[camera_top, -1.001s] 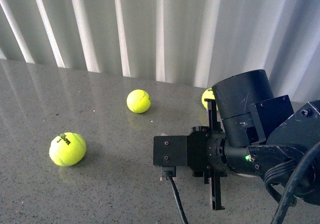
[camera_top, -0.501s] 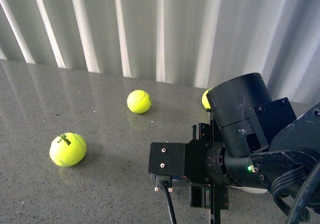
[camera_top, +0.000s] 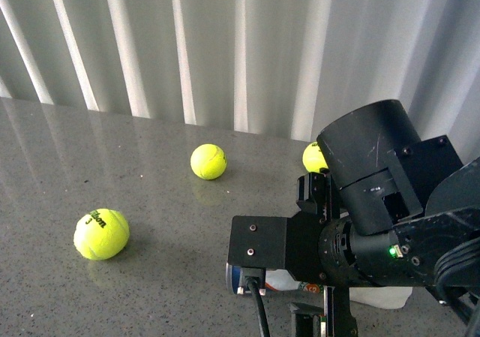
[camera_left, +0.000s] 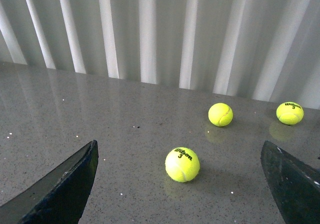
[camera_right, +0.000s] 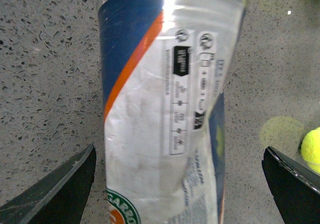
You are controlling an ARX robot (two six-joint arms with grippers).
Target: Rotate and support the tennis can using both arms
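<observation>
My right end effector [camera_right: 178, 152] is spread astride the tennis can [camera_right: 150, 99], not touching it. The can looks light, slick and crushable, so any clamp should be mid-label and gentle.

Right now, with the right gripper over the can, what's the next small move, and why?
Probably lift the right gripper away from the tennis can. It lies on the table between the open fingers, with bare table on both sides, so nothing holds it now. The left gripper is open too, facing only tennis balls.
</observation>
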